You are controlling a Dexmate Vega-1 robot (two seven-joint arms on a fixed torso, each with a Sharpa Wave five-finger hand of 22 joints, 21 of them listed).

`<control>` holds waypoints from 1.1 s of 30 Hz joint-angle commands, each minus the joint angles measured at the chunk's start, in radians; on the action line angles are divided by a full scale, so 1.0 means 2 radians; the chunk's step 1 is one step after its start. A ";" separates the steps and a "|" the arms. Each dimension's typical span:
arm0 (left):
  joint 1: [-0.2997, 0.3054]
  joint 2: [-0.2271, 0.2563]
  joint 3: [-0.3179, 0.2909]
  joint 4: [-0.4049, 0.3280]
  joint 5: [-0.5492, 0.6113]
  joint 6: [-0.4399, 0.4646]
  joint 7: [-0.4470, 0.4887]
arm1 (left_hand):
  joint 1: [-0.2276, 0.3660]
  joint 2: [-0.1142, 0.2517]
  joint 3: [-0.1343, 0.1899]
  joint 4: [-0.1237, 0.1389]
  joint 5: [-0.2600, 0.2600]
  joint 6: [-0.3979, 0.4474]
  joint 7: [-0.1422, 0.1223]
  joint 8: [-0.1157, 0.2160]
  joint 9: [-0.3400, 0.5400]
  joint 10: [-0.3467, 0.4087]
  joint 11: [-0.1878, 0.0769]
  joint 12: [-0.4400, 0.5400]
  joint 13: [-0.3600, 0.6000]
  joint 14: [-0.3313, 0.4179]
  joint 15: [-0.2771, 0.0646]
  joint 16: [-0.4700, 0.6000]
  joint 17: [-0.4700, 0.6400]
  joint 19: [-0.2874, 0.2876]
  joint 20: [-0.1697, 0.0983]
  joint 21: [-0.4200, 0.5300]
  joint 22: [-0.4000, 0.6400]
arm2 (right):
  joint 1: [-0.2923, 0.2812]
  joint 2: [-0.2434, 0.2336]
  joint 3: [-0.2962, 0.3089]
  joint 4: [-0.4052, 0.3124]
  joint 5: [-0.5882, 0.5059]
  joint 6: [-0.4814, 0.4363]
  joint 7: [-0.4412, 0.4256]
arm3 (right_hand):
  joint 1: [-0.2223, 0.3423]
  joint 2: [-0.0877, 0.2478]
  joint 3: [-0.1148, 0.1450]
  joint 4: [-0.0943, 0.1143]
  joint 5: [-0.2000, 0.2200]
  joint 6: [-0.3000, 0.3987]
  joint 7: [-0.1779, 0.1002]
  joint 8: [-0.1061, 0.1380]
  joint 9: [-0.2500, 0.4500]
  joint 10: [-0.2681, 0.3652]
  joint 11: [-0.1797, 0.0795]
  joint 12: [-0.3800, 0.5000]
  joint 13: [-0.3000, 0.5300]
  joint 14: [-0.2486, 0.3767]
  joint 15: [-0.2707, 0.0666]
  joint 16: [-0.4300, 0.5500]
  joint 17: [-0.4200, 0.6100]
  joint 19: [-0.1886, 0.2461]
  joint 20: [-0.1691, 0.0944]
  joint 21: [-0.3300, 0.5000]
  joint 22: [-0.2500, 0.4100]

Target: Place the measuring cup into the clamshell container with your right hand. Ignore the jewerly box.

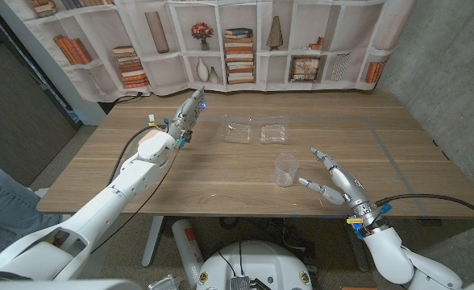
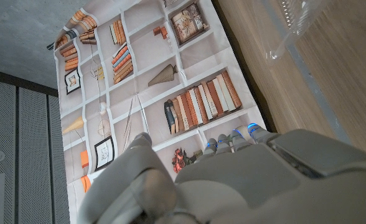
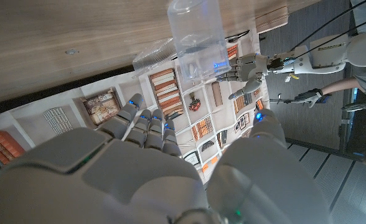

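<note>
The measuring cup (image 1: 286, 169) stands upright on the wooden table (image 1: 221, 173), its mouth up and its long axis vertical; we see it as a small clear plastic cup, slightly wider at the rim than at the base. It sits just beyond the fingertips of our right hand (image 1: 331, 181), apart from them, with bare wood between. That hand has its fingers spread and its thumb set well away from them, holding nothing, pointing across the table toward the cup. In the right wrist view the cup (image 3: 195, 34) stands directly ahead of the spread fingers (image 3: 147, 124).

The clamshell container (image 1: 257, 131) lies open farther out from the right hand, past the cup, its two clear halves side by side on the wood.

Our left hand (image 1: 190, 111) is held above the table beside the container's left half, its fingers straight and close together, grasping nothing. From the left wrist view we see its fingers (image 2: 233, 140) pointing toward the bookshelf backdrop (image 2: 170, 74), with an edge of the clear container (image 2: 295, 18) off to one side.
</note>
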 commanded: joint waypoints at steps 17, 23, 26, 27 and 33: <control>0.006 0.010 -0.002 -0.023 0.002 0.016 0.009 | 0.000 0.006 -0.002 -0.001 -0.002 -0.015 -0.004 0.001 0.002 -0.025 -0.003 0.000 0.002 -0.072 0.003 0.001 0.001 -0.105 -0.011 0.001 0.003 | 0.027 0.000 -0.043 0.018 -0.019 -0.011 -0.032 | 0.004 0.001 -0.009 -0.001 0.011 0.003 0.000 0.004 0.003 0.006 -0.002 0.005 0.001 0.006 -0.002 0.002 0.002 0.011 -0.019 -0.007 0.002; 0.008 0.012 -0.003 -0.027 0.002 0.015 0.007 | 0.000 0.006 -0.002 -0.001 -0.002 -0.017 -0.003 0.000 0.002 -0.026 -0.003 0.000 0.002 -0.071 0.004 0.001 0.001 -0.105 -0.011 0.001 0.003 | 0.033 -0.003 -0.050 0.017 -0.021 -0.017 -0.032 | 0.006 0.002 -0.010 -0.002 0.013 0.003 0.000 0.004 0.003 0.006 -0.001 0.005 0.001 0.006 -0.001 0.001 0.002 0.010 -0.017 -0.009 0.002; 0.008 0.012 -0.002 -0.026 0.000 0.016 0.006 | 0.000 0.006 -0.003 -0.001 -0.002 -0.017 -0.003 0.000 0.002 -0.025 -0.004 0.000 0.002 -0.071 0.004 0.001 0.001 -0.105 -0.010 0.001 0.003 | 0.037 -0.008 -0.053 0.015 -0.014 -0.021 -0.021 | 0.007 0.002 -0.011 -0.002 0.015 0.001 0.000 0.003 0.003 0.003 0.000 0.004 0.001 0.004 0.001 0.001 0.002 0.008 -0.015 -0.012 0.002; 0.008 0.012 -0.002 -0.026 0.000 0.015 0.006 | 0.000 0.006 -0.003 -0.001 -0.002 -0.016 -0.003 0.000 0.002 -0.025 -0.004 0.000 0.002 -0.071 0.004 0.001 0.001 -0.105 -0.010 0.001 0.003 | 0.037 -0.008 -0.054 0.014 -0.014 -0.024 -0.020 | 0.008 0.002 -0.011 -0.002 0.016 0.000 0.000 0.003 0.003 0.002 0.001 0.003 0.001 0.003 0.003 0.000 0.002 0.006 -0.013 -0.013 0.002; 0.009 0.011 -0.002 -0.022 -0.003 0.014 0.003 | 0.000 0.006 -0.003 -0.001 -0.002 -0.021 -0.002 -0.001 0.002 -0.026 -0.004 0.000 0.002 -0.071 0.006 0.001 0.001 -0.106 -0.010 0.001 0.003 | 0.038 -0.011 -0.059 0.004 -0.016 -0.045 -0.014 | 0.013 -0.001 -0.016 -0.005 0.022 -0.013 0.002 -0.001 0.002 -0.009 0.002 0.000 0.001 -0.006 0.008 -0.003 0.002 -0.001 -0.009 -0.022 0.002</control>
